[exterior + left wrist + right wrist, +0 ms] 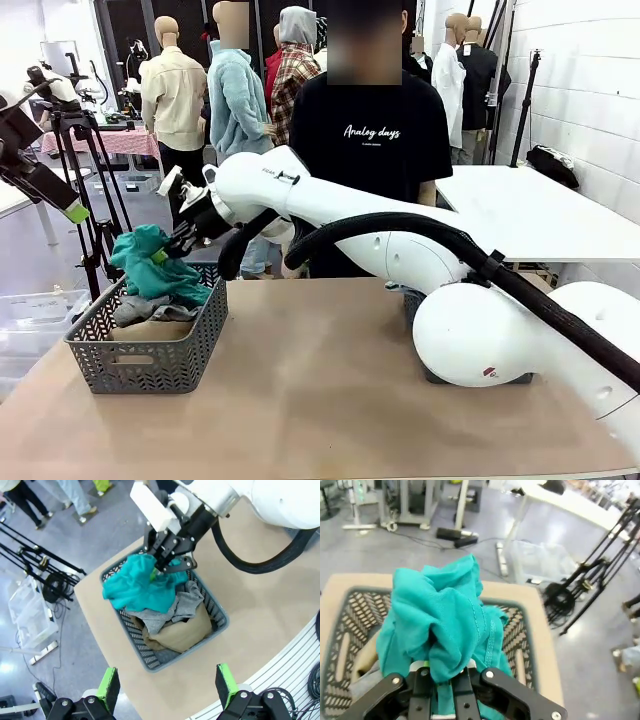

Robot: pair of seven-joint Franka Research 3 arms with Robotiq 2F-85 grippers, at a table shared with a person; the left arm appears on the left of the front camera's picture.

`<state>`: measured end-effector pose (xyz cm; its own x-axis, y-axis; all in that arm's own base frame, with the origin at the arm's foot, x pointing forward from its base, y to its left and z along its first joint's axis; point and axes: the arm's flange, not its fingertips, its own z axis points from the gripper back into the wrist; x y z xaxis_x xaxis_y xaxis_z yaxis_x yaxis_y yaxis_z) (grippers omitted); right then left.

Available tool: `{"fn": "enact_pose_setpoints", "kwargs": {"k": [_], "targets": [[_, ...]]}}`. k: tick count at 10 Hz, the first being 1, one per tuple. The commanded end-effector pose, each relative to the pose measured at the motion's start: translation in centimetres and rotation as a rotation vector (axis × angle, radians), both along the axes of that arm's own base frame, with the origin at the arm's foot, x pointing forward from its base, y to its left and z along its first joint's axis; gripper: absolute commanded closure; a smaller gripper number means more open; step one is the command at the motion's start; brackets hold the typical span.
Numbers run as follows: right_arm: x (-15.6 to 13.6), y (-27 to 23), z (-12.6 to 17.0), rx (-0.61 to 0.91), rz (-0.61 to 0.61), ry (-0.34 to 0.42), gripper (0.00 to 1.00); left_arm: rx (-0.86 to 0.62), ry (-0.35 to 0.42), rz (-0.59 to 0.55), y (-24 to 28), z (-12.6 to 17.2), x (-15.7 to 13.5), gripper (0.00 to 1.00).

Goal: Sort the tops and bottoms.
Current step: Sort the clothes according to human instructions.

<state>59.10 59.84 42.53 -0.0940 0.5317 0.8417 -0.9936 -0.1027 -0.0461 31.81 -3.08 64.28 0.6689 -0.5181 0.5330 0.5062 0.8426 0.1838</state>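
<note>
— Though cut off at the picture edge in the front view, left hand [167, 687] raised high off to the left, green pads [109, 686] spread wide, nothing between them.
— And below?
— Dark grey plastic basket [150, 362] with woven-look openwork walls, on the left of the tan table [330, 400]. Inside, soft crumpled heap: tan khaki top [182, 632] lowest, heather-grey tee [186, 605] over it, mostly buried.
— The teal one?
— Teal-green tee [447, 615], bunched and stitched along a seam, pinched by the right hand [445, 680], fingers pressed together on a fold. Hanging just above the basket, lower folds touching the heap.
— To the right?
— Second dark basket [415, 305] behind the white arm, largely hidden; contents impossible to make out.
</note>
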Motion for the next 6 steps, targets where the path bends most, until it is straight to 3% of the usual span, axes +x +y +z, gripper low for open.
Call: {"fn": "enact_pose_setpoints", "kwargs": {"k": [1,3,6], "targets": [[5.3,4.5,0.2,-0.089,0.065,0.083,1.0,0.003,0.005,0.0,0.1,0.1,0.0,0.0],[5.6,4.1,-1.0,-0.178,0.057,0.109,0.96,0.003,0.005,0.0,0.1,0.1,0.0,0.0],[5.7,3.3,-1.9,-0.219,0.046,0.134,0.38,0.003,0.005,0.0,0.1,0.1,0.0,0.0]]}}
